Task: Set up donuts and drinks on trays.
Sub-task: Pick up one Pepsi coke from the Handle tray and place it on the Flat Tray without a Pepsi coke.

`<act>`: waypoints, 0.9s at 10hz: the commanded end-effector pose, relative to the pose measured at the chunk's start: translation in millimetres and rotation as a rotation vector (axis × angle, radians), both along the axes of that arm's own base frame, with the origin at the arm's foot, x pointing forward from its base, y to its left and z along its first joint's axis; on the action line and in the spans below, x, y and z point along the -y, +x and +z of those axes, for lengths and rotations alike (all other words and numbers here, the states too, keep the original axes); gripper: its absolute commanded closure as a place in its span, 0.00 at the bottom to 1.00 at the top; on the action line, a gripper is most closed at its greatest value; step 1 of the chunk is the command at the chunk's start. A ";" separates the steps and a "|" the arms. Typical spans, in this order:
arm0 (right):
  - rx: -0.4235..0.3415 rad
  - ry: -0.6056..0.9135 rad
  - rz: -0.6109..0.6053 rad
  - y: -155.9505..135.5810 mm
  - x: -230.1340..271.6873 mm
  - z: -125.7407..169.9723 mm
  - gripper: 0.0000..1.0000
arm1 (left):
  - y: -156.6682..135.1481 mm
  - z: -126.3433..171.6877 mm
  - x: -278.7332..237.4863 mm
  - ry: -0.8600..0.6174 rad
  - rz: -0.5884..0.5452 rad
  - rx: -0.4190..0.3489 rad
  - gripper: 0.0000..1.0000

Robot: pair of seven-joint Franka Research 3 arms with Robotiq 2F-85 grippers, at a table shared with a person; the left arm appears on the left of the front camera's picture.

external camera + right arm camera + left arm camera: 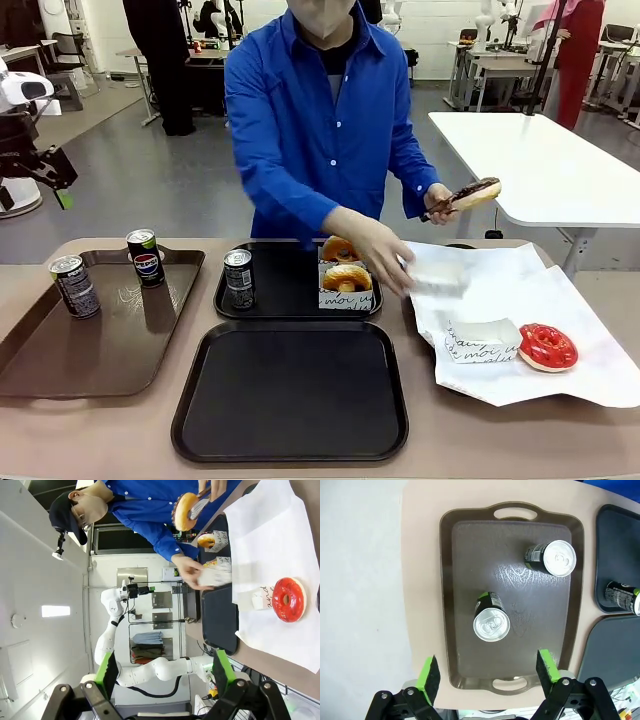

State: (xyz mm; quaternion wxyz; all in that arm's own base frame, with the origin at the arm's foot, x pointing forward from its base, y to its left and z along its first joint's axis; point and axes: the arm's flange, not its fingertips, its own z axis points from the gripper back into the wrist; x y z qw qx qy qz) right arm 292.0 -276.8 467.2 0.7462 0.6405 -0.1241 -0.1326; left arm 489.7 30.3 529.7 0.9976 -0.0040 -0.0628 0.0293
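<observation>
Two black trays lie mid-table: the near tray [290, 440] is bare, and the far tray [285, 306] carries one can [238, 277] and two glazed donuts [346, 277] in white boxes. Two more cans [75, 285] [146, 257] stand on a brown tray [60, 370]. My left gripper [45, 170] hangs open high at the far left; in the left wrist view it [490, 675] looks down on both cans [491, 621] [555, 557]. The right gripper [165, 672] is open and holds nothing. The person grips a chocolate donut [476, 193] in tongs and a white box [438, 272] in the other hand.
White paper [560, 300] covers the table's right side, with a red-iced donut [547, 346] and an empty white box [483, 340] on it. The person stands at the far edge, arms over the far tray and paper. Another white table [550, 170] stands behind at right.
</observation>
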 end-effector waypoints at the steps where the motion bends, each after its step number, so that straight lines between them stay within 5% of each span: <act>1: 0.007 0.013 0.001 -0.6 -0.1 0.5 0.00 | 0.0 0.0 0.0 0.000 0.000 0.000 0.00; 3: 0.007 0.013 0.001 -0.6 -0.1 0.5 0.00 | -42.1 -11.9 -7.5 -0.031 -0.088 0.009 0.00; 9: 0.007 0.013 0.001 -0.6 -0.1 0.5 0.00 | -34.5 -65.5 -0.2 -0.044 -0.075 -0.061 0.00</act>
